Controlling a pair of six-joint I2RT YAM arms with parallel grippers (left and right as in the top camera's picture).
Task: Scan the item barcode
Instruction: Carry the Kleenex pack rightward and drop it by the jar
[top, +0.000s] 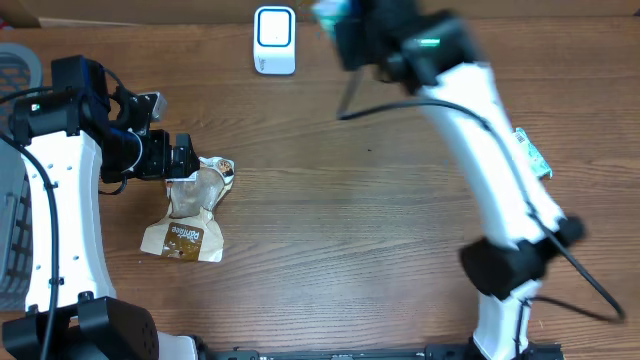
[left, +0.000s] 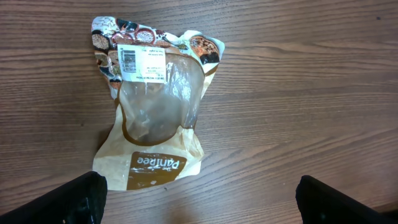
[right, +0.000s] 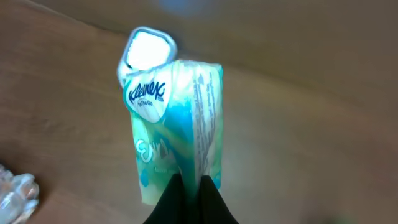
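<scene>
**Tissue pack at the scanner.** We see the Kleenex tissue pack (right: 177, 124) pinched at its lower edge between the clamped fingers of the right gripper (right: 189, 186). Its top lies just before the white scanner (right: 147, 50), at the far side of the wooden table (top: 360, 220). Well to the left, the left gripper (left: 202, 202) hangs with fingers spread wide over a brown-and-clear bag (left: 155, 118), which lies flat with its barcode label upward.

I am looking down on a brown wooden table (top: 350, 220), its grain running side to side. Even light is falling across it, leaving only soft shadows. A paler tan strip (top: 150, 10) is running along the far edge. At my left, a grey mesh basket (top: 8, 240) is sitting at the table's side.
</scene>
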